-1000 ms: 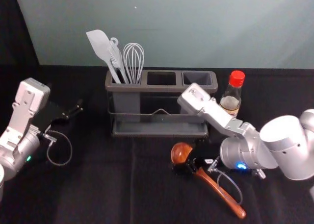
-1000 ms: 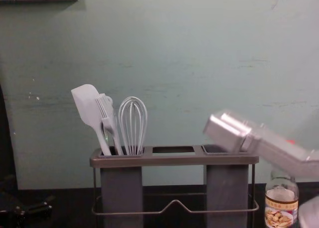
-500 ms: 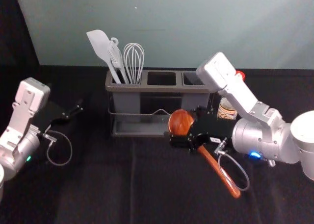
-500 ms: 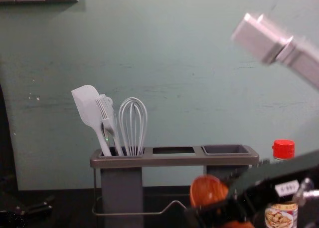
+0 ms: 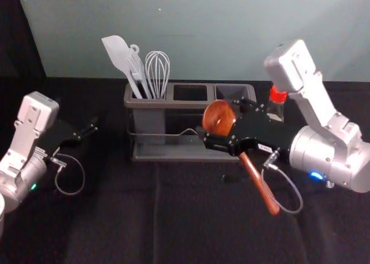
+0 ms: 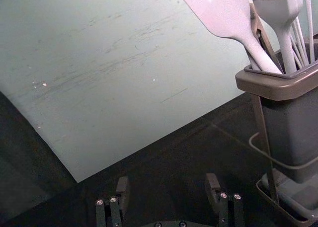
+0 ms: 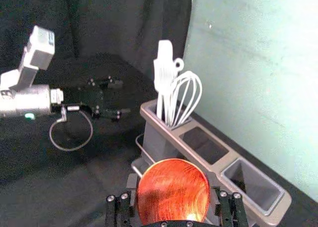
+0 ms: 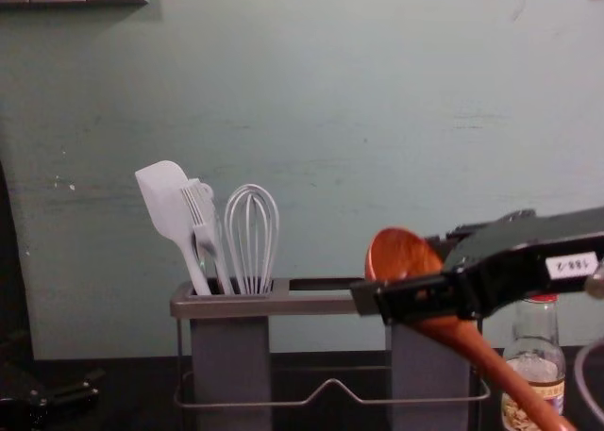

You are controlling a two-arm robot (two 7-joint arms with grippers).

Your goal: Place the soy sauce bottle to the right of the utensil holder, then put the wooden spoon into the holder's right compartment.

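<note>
The right gripper point(image 5: 219, 119) squeezes the wooden spoon point(image 5: 258, 183) in front of the utensil holder point(image 5: 185, 104), with the wide-open left gripper point(image 5: 89, 129) off left.

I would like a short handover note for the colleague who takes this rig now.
Left gripper: open, idle, left of the utensil holder.
Right gripper: closed on the wooden spoon near its bowl, in front of the holder, handle slanting down.
Done: soy sauce bottle stands right of the holder.
To do: spoon into the right compartment, which looks empty.
</note>
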